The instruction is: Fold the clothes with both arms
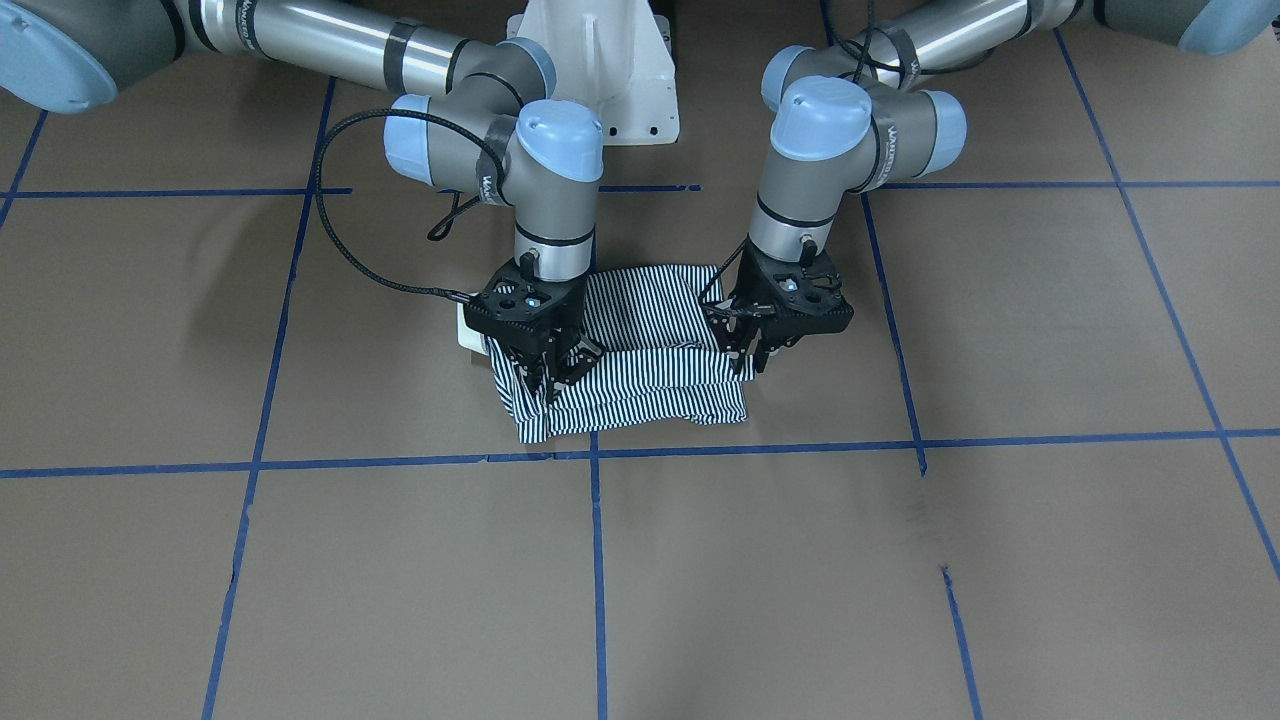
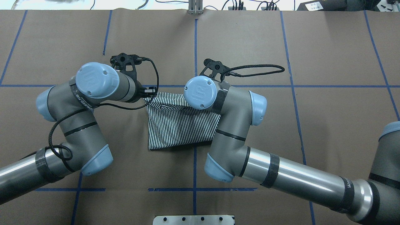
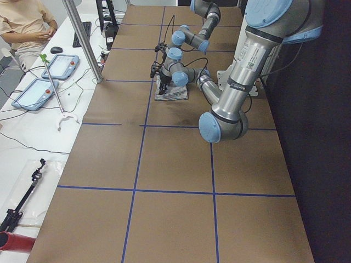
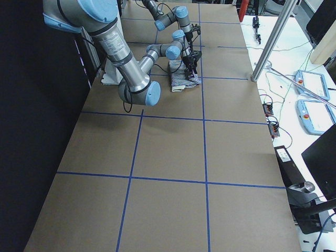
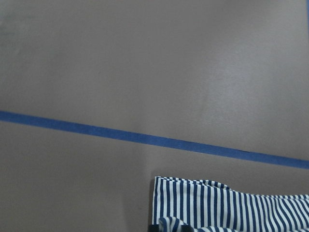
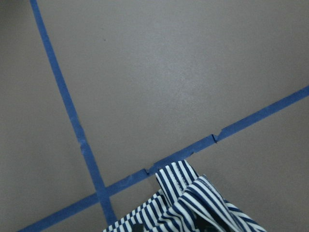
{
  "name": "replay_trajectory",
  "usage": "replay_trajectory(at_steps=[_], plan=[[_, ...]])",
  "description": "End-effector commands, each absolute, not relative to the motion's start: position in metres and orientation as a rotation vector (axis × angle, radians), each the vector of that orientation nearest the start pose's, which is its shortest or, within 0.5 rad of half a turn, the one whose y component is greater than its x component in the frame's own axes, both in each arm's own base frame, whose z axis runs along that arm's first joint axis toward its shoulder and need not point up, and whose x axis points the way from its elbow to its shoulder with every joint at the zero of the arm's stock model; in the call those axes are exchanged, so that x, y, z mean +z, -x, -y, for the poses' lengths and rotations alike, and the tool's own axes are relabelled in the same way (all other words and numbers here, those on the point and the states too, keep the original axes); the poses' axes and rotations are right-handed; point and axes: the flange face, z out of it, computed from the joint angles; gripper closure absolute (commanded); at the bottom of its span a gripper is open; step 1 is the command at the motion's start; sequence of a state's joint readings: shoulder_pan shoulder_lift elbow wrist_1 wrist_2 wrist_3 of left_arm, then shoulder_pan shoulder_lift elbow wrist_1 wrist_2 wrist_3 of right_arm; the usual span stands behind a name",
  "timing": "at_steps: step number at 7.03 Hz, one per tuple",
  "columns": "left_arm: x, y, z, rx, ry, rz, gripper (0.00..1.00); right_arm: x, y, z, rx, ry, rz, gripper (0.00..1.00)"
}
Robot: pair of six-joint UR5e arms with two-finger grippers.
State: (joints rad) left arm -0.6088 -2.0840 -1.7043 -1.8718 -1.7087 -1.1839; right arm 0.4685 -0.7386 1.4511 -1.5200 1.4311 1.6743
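The navy-and-white striped polo shirt lies folded into a small rectangle at the table's middle. Both grippers stand at its edge farthest from the robot's base. My right gripper points down and is opening at the shirt's corner, where the cloth bunches and hangs below it. My left gripper is opening at the other corner. In the overhead view the right gripper is hidden under its wrist. The striped cloth shows at the bottom of the left wrist view and the right wrist view. A white bit peeks out beside the right gripper.
Brown paper with blue tape lines covers the table. The white pedestal base stands behind the shirt. A metal plate sits at the robot's edge. A seated operator, tablets and a metal post are beside the table.
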Motion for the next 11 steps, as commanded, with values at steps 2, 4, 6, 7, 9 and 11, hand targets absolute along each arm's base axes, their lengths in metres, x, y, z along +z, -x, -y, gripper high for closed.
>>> replay_trajectory(at_steps=[2,4,6,7,9,11], plan=[[0.269,-0.464,0.477,-0.113,-0.366,-0.899,0.0,0.165,0.645,0.397,0.386,-0.372,0.758,0.0],[0.269,-0.464,0.477,-0.115,-0.366,-0.899,0.0,0.178,0.672,0.358,0.173,-0.46,0.692,0.0],[0.284,-0.424,0.484,-0.039,-0.378,-0.89,0.0,0.183,0.675,0.36,0.158,-0.466,0.677,0.0],[0.317,-0.38,0.48,0.01,-0.395,-0.849,0.0,0.18,0.675,0.36,0.159,-0.466,0.68,0.0],[0.334,-0.353,0.478,0.034,-0.416,-0.822,0.0,0.179,0.671,0.369,0.159,-0.476,0.677,0.0],[0.332,-0.354,0.478,0.028,-0.414,-0.826,0.0,0.191,0.668,0.402,0.181,-0.494,0.663,0.0]])
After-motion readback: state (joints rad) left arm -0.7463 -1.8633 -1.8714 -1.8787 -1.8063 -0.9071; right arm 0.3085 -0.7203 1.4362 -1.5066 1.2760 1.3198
